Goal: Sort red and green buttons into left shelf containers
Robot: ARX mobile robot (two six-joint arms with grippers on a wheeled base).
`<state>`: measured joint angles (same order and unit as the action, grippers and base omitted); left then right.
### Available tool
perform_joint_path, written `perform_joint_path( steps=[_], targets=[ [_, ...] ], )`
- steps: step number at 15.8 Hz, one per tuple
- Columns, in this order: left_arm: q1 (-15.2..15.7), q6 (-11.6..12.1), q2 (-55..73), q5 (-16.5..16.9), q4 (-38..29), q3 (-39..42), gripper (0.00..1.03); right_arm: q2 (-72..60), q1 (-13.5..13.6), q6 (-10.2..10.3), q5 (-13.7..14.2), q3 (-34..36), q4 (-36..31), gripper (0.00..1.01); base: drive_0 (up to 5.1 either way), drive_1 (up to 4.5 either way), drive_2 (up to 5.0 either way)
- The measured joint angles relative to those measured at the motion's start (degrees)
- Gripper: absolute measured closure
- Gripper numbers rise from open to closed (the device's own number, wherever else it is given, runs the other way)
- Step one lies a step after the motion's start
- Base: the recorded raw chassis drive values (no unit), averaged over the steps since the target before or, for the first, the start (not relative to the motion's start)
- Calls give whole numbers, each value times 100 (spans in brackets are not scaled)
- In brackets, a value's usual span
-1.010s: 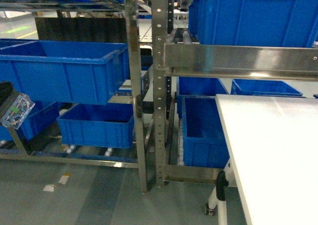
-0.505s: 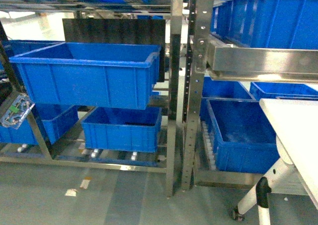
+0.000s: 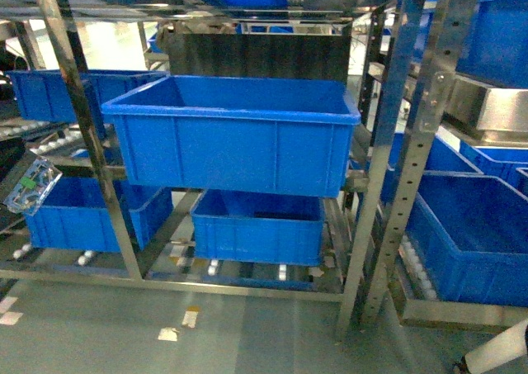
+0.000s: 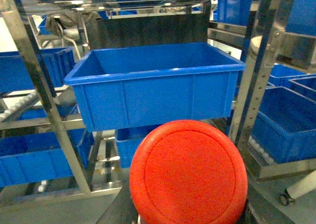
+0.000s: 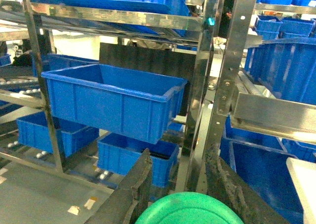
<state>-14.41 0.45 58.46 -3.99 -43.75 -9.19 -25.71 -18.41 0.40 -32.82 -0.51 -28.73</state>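
Containers first: the big blue bin (image 3: 231, 134) sits on the shelf's middle level at its front edge, deep, stiff, smooth-walled; another bin (image 3: 257, 225) lies below it. Your left hand grips the red button (image 4: 188, 172), your right hand the green button (image 5: 190, 209). Both look light, hard and slick-capped, so you hold them by their blocky bodies.
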Motion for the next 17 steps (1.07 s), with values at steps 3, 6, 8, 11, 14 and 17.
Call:
perform_joint_path(
  steps=[3,6,8,11,14,17],
  targets=[
    [0,0,0,-4,-4,0,78,2,-2,0,0,0,-13,71,-477,359,126],
    [0,-2,0,-4,-2,0,78,7,-2,0,0,0,-7,71,-472,366,126],
    [0,-2,0,-4,-4,0,78,0,-2,0,0,0,-2,71,-474,365,124],
    [0,-2,0,-4,-2,0,78,4,0,0,0,0,4,71,-474,365,121],
    [37,-2,-2,-59,-4,0,78,22,0,0,-20,0,-26,71,0,0,0],
    [0,-2,-20,-4,-28,0,78,33,0,0,-15,0,-22,71,-6,254,-266]
  ],
)
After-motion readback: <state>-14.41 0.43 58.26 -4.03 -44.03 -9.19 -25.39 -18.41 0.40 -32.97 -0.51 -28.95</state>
